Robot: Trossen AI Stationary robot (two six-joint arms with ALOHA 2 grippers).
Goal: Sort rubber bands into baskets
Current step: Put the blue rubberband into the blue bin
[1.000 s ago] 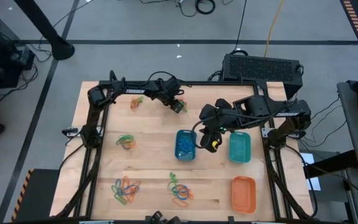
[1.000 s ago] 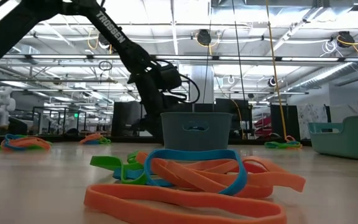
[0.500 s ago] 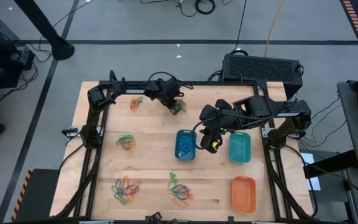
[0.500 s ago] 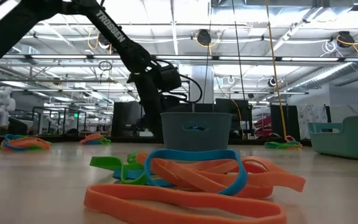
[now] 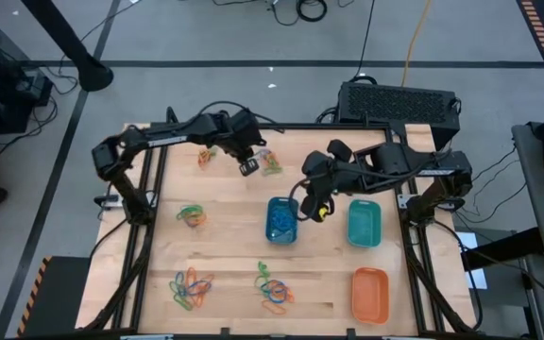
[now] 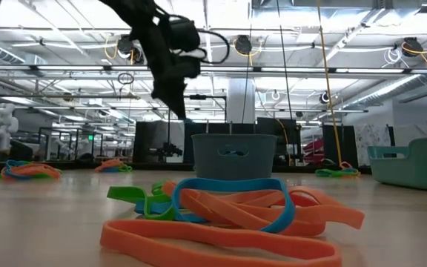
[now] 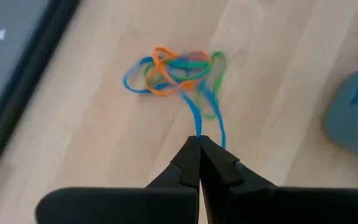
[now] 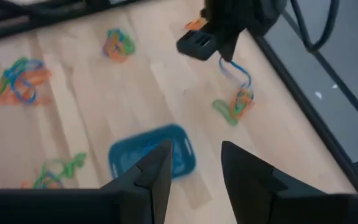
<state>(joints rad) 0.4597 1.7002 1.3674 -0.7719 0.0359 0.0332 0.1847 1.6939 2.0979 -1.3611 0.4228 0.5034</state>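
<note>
My left gripper (image 5: 249,167) is raised over the far middle of the table and shut on a blue rubber band (image 7: 197,118). The band runs from its fingertips (image 7: 199,142) down to a small tangle of blue, orange and green rubber bands (image 7: 176,67) lying on the wood (image 5: 271,165). My right gripper (image 8: 194,158) hangs open and empty high above the right side of the blue basket (image 5: 281,220). The teal basket (image 5: 364,224) stands to the right of it, and the orange basket (image 5: 369,294) sits near the front right corner. My left gripper pinches one end of the blue band's loop (image 7: 199,132) between its two fingertips. The fingers slant down from above. Two strands of the band run from the tips to the tangle, where its other end stays caught among the bands on the table (image 8: 238,99).
More rubber band piles lie at the far left (image 5: 206,156), the middle left (image 5: 191,214), the near left (image 5: 190,288) and the near middle (image 5: 273,288). The low view shows the near-middle pile (image 6: 228,215) right in front of the blue basket (image 6: 233,153).
My left gripper has risen from the tangle and gone a little toward the table's left edge, rolling at the wrist. It has drawn a blue band up out of the tangle. The rest of the tangle has stayed on the table.
</note>
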